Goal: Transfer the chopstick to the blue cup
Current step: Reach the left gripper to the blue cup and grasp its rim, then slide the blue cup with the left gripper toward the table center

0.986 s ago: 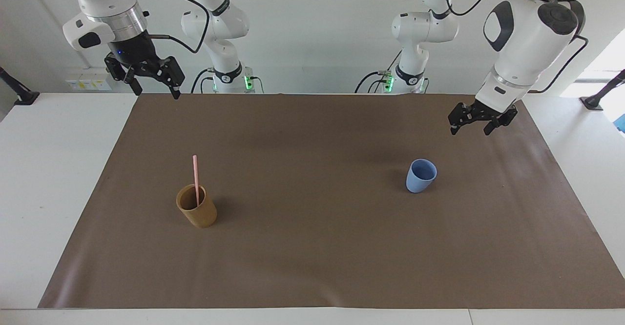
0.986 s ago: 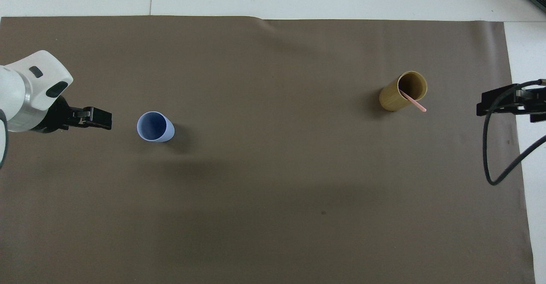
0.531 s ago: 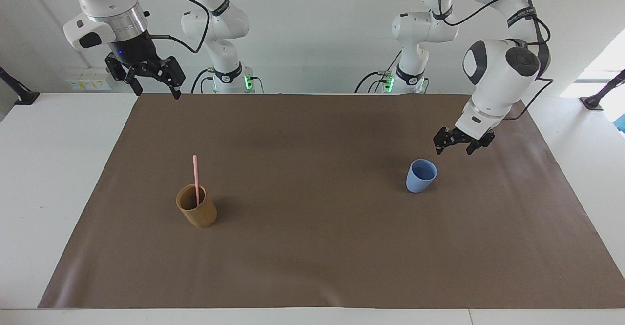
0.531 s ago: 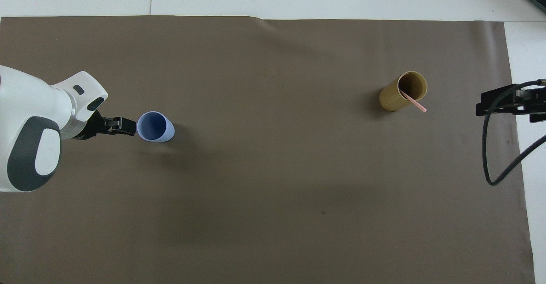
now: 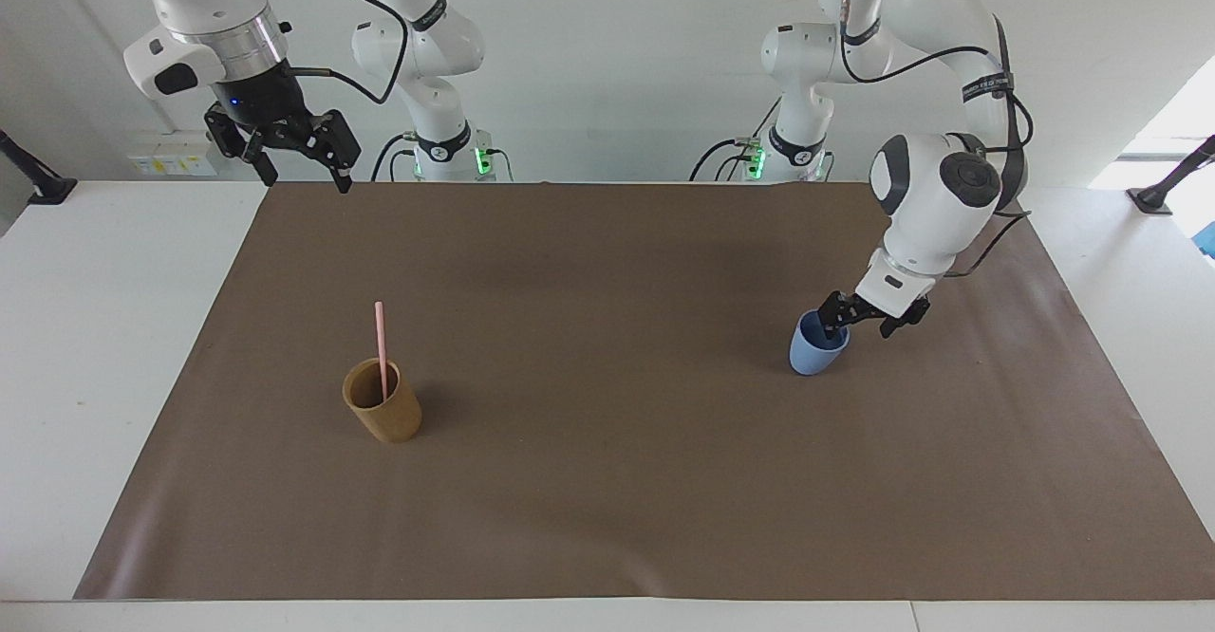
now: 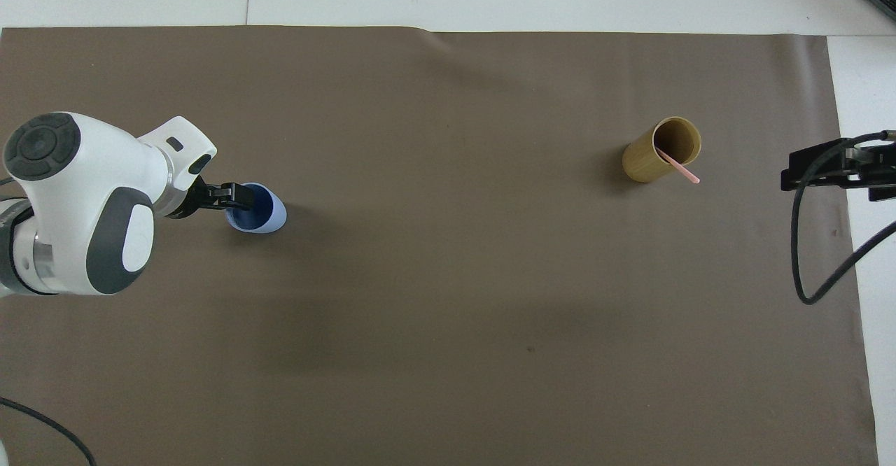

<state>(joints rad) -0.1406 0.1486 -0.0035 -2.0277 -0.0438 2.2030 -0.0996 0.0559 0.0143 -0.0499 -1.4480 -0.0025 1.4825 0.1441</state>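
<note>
Two cups stand well apart on your brown mat (image 5: 607,518): your left gripper (image 5: 862,321), fingers apart, straddles the blue cup's (image 5: 812,355) rim, while the chopstick (image 5: 381,351) leans in the tan cup (image 5: 384,414); your right gripper (image 5: 299,165) waits, fingers apart, over the mat's corner.

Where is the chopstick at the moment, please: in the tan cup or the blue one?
In the tan cup: the chopstick stands inside it, leaning on the rim, top sticking out.

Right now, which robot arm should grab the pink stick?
Probably the right one. The right gripper hangs open at the tan cup's end, where the chopstick stands. The left gripper is open at the blue cup.
</note>
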